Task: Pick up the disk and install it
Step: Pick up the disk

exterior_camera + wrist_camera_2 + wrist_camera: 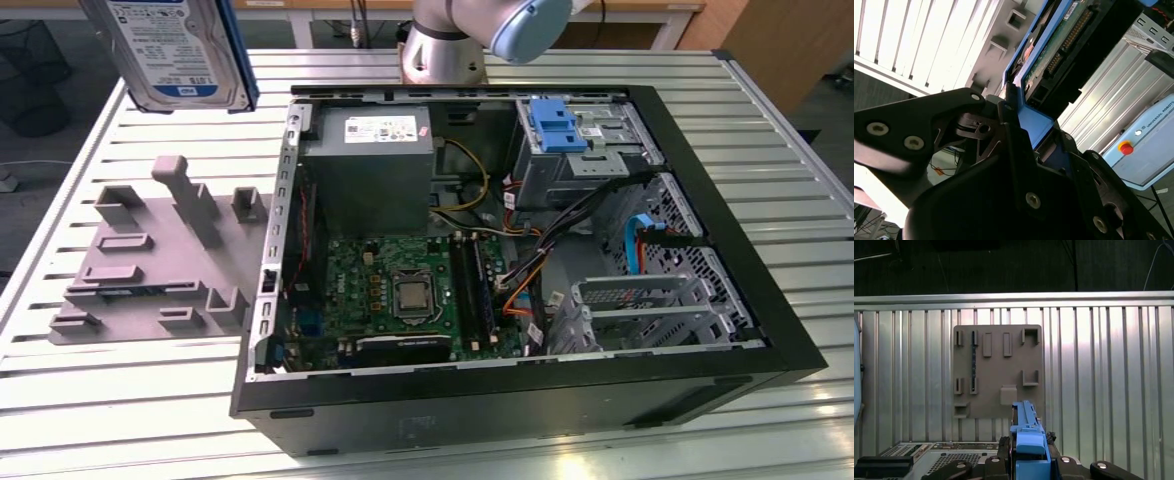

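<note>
Holds the disk (174,50) by its blue carrier, gripper (1029,450) closed tight on it in both wrist views. Hangs high at eleven o'clock from the open computer case (747,330) in the exterior view. Below, ribbed metal table (134,400) with grey fixture plate (998,371). Farther off, in the second wrist view, pale control box (1149,165) with red button (1126,148).

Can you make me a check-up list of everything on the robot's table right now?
Surface: slatted metal table, with an open computer case standing on it.
Job's things: the disk is up in the air at the exterior view's upper left, its label showing; it is not in the case.
Clutter: grey fixture board lies on the table, on the exterior view's left of the case.
Grippers: gripper is shut on the disk's blue carrier, seen in both wrist views.
Cables: orange, yellow and black wires and a blue cable lie inside the case.
Surroundings: box with a red button past the table.
</note>
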Controlling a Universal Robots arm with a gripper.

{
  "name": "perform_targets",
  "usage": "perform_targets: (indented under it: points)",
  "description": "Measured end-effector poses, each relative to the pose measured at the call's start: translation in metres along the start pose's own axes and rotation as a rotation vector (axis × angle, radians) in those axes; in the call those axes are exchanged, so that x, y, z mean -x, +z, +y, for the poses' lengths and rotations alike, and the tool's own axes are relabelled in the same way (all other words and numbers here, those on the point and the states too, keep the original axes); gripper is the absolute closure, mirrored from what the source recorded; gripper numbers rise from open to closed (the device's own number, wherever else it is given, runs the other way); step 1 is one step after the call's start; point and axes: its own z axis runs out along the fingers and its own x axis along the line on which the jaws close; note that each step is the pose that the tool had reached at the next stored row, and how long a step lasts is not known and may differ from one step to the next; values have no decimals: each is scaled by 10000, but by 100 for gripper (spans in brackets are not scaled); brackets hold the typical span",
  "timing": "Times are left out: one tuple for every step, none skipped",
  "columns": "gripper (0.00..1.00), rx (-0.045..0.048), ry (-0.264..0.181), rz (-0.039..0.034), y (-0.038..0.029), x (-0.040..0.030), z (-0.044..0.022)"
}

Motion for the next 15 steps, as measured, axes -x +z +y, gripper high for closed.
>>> perform_targets:
  points:
    - [64, 0, 0, 0, 0, 0, -4]
    - [64, 0, 0, 0, 0, 0, -8]
    - [64, 0, 0, 0, 0, 0, -12]
    - [64, -1, 0, 0, 0, 0, -13]
    - [64, 0, 0, 0, 0, 1, -17]
    - [64, 0, 0, 0, 0, 0, -20]
    - [64, -1, 0, 0, 0, 0, -22]
    - [64, 0, 0, 0, 0, 1, -24]
    - [64, 0, 0, 0, -1, 1, -26]
    - [64, 0, 1, 0, -1, 1, -27]
    - [64, 0, 0, 0, 0, 1, -27]
    - [64, 0, 0, 0, -1, 1, -28]
    - [64, 0, 0, 0, -1, 1, -29]
    - [64, -1, 0, 0, 0, 1, -30]
    - [64, -1, -1, 0, 0, 1, -33]
